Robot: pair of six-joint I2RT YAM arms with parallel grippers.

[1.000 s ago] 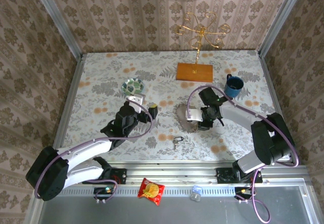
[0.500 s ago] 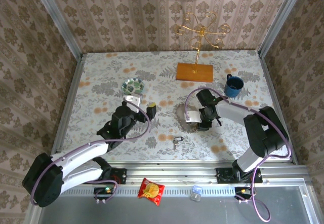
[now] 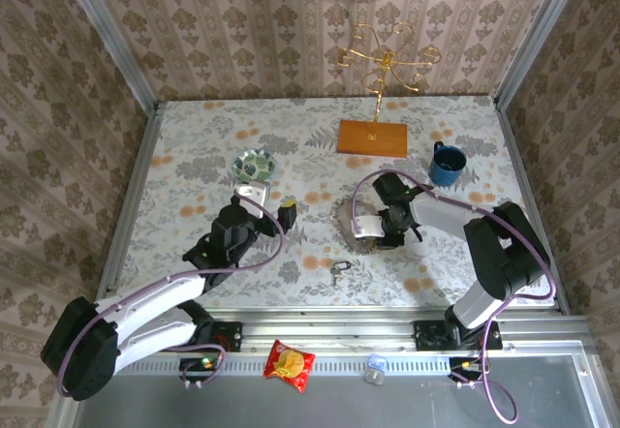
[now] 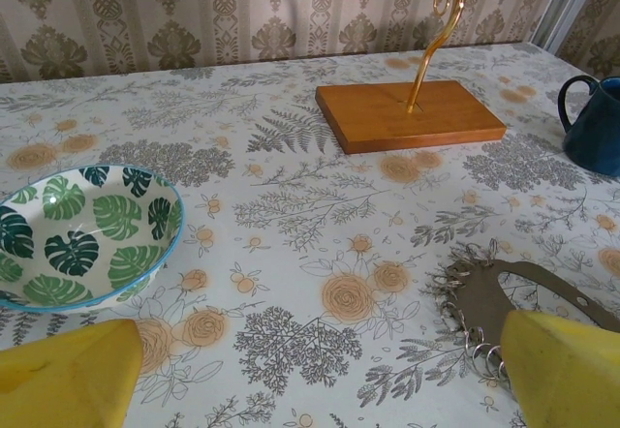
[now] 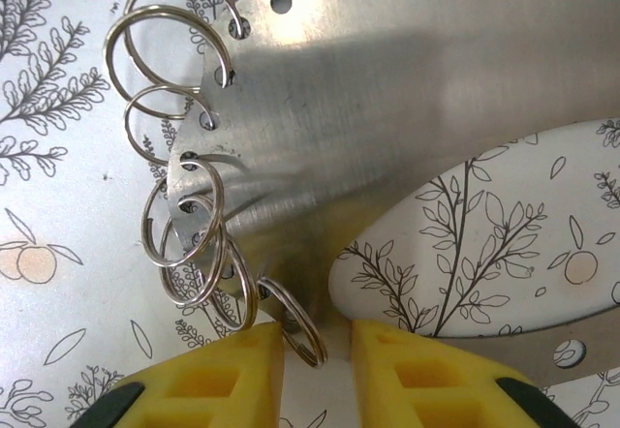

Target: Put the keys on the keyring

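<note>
Left side: left gripper (image 3: 272, 199) with jaws spread wide on nothing, just near of the leaf-patterned bowl (image 3: 255, 165). Middle, toward the near edge: the keys (image 3: 337, 271) loose on the table (image 3: 194, 157), apart from both grippers and just near-left of the keyring (image 5: 387, 99), a flat metal band edged with split rings (image 5: 179, 21). Right of that: right gripper (image 5: 317, 346) with yellow fingertips (image 5: 223, 370) drawn narrow about the band's edge and one ring; cannot tell whether pinching.
</note>
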